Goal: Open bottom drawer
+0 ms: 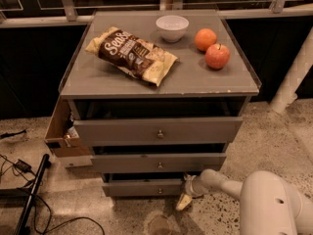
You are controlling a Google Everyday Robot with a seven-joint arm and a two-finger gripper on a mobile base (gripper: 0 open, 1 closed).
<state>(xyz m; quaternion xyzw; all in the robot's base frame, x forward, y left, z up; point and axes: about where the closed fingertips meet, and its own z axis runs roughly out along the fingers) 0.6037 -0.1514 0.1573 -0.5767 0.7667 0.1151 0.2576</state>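
Note:
The bottom drawer is the lowest and narrowest grey front, with a small round knob at its centre. It stands slightly pulled out, with a dark gap above it. My gripper is at the drawer's right end, near the floor, with a pale yellowish fingertip pointing down. The white arm reaches in from the lower right.
The top drawer and middle drawer also stand pulled out. On the cabinet top lie a chip bag, a white bowl, an orange and an apple. A cardboard box sits at the left, cables on the floor.

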